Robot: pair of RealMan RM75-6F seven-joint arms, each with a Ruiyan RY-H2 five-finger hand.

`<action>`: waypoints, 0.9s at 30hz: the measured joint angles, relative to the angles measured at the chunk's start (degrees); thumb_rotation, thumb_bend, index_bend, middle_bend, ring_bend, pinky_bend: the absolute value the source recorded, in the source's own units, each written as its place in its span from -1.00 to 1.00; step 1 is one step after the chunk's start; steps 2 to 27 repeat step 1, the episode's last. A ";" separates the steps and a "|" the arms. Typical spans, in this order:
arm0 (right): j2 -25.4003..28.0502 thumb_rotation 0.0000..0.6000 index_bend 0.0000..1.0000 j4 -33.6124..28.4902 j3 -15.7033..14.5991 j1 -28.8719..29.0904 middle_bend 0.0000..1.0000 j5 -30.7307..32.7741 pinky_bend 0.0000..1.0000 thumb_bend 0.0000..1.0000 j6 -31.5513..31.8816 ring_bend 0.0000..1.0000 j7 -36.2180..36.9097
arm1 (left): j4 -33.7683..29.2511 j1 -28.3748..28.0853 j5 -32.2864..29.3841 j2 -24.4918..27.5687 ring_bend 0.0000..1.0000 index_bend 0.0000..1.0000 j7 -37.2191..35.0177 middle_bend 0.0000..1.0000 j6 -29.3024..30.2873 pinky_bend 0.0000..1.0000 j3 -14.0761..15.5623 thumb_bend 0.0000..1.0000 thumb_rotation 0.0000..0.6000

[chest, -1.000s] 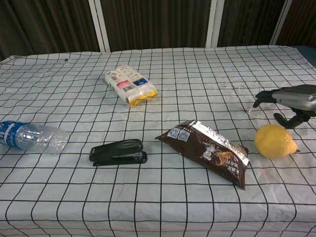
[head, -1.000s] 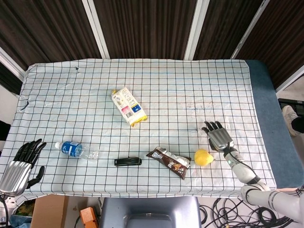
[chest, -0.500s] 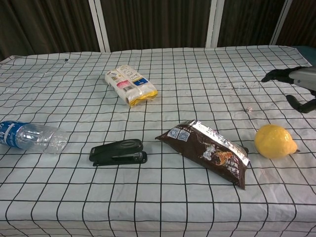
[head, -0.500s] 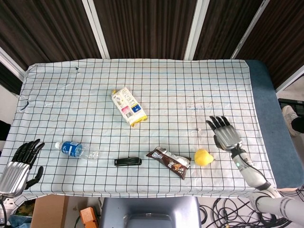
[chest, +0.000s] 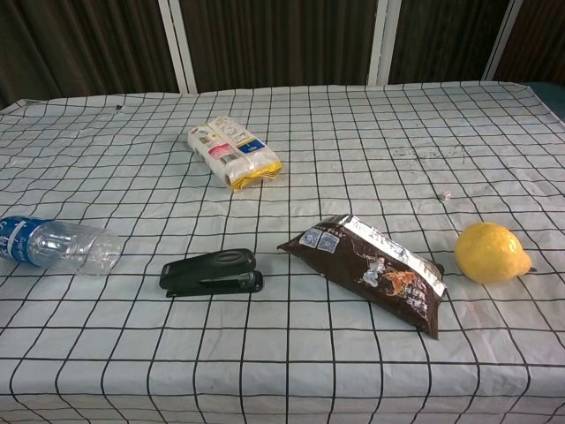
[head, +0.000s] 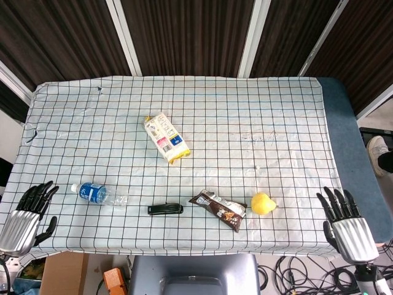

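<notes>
Head view: left hand [head: 24,218] sits off the near-left corner of the counter [head: 245,110], fingers [head: 43,190] spread and released, grasping nothing; right hand [head: 347,227] sits off the near-right corner, fingers likewise spread and released, nothing in it; nearest to the right hand is the lemon [head: 263,203], at about 10 o'clock from it and well apart; nearest to the left hand is the water bottle [head: 97,194], at about 2 o'clock, lying on its side, cap end toward the left edge; judged step: left hand idle, right hand still moving back to the counter edge, no contact with anything; any reach for the lemon would call for the right hand to travel in over the edge toward 10 o'clock and come down with fingers apart around a round, roll-prone body; between bottle and lemon lie a black stapler [head: 165,209] and a brown snack packet [head: 217,209]; a white-and-yellow packet [head: 166,137] lies farther back. Chest view: neither hand shows; lemon [chest: 491,253] is plain yellow, smooth, with a small pointed tip at 3 o'clock, resting alone just right of the brown snack packet [chest: 371,270]; water bottle [chest: 57,244] is clear, blue-labelled, near empty by the look; stapler [chest: 212,271] closed flat; white-and-yellow packet [chest: 234,152] at 11 o'clock of centre.
</notes>
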 measured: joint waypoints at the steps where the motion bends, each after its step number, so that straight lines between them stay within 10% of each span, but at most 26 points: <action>1: 0.14 1.00 -1.00 0.02 0.02 -0.18 -1.00 -0.10 -1.00 0.16 -0.07 -1.00 0.13 | -0.02 0.01 0.03 -0.06 -1.00 -1.00 0.14 -1.00 0.11 -0.81 -0.04 0.02 1.00; 27: 0.14 1.00 -1.00 0.02 0.02 -0.18 -1.00 -0.10 -1.00 0.16 -0.07 -1.00 0.13 | -0.02 0.01 0.03 -0.06 -1.00 -1.00 0.14 -1.00 0.11 -0.81 -0.04 0.02 1.00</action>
